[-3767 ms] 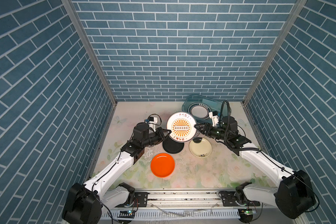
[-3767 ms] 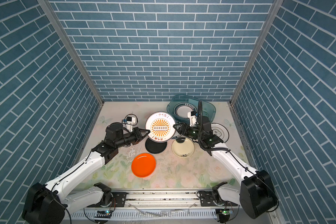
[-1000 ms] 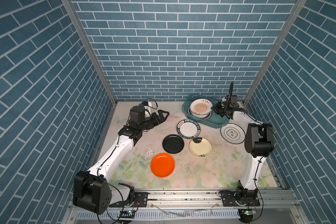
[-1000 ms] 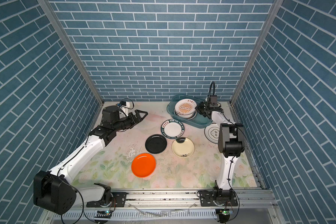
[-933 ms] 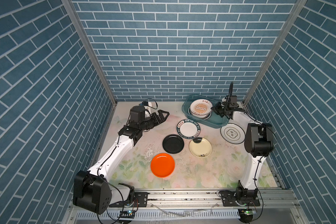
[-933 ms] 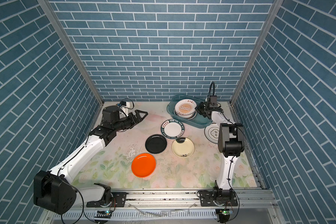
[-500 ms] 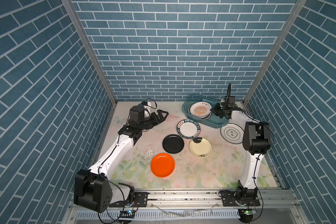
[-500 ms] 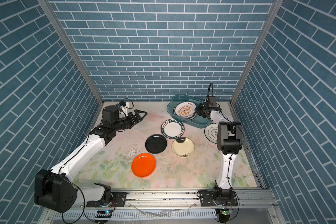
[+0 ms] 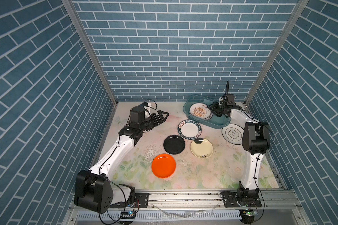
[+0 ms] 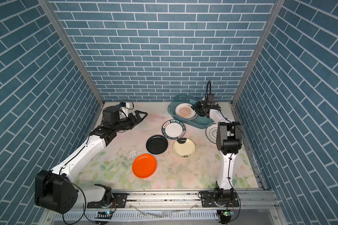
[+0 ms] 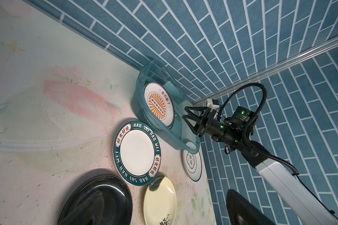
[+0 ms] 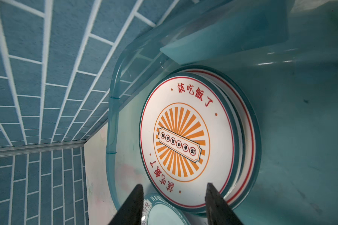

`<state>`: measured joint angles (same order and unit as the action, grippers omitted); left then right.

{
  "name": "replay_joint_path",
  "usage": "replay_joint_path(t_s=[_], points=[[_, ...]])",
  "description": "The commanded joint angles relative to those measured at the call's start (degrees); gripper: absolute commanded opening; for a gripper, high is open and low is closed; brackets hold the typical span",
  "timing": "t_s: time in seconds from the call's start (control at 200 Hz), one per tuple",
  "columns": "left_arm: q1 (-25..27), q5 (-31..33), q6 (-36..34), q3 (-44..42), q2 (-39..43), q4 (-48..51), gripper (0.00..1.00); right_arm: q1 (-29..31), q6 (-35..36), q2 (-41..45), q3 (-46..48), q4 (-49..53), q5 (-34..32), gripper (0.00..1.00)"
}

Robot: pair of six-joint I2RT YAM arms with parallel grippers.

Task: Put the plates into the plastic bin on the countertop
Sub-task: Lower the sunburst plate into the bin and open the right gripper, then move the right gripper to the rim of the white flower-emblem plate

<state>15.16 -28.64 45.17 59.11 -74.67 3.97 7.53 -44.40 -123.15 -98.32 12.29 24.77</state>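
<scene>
Both top views: plastic bin point(image 9: 217, 123) angled back-left to front-right, right gripper point(image 9: 212, 110) parted, empty.

Robot test booth (printed-brick walls point(image 9: 180, 48))

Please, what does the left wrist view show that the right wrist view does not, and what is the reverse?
Only the left wrist view: the black plate, the cream plate and a white plate by the end of the plastic bin.
Only the right wrist view: the red-lined rim of a lower plate lying under the sunburst plate.
Both: the plastic bin, the sunburst plate in it, the green-rimmed plate outside it, and the right gripper, jaws apart and empty.
</scene>
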Motion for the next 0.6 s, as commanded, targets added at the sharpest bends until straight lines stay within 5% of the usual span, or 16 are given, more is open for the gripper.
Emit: replay_joint_path(t_s=[0.0, 0.265, 0.595], points=[[-0.6, -0.9, -0.9, -0.9, 0.6, -0.7, 0.99, 0.1, 2.7, -0.3, -1.9, 2.9, 0.6, 0.53], [-0.9, -1.0, -1.1, -1.7, 1.1, -1.5, 1.0, -1.6, 6.3, 9.5, 1.4, 9.3, -2.4, 0.57], [-1.0, -1.9, -0.9, -2.6, 0.8, -6.9, 0.99, -7.7, 4.8, 32.1, 21.7, 9.4, -5.8, 0.8]])
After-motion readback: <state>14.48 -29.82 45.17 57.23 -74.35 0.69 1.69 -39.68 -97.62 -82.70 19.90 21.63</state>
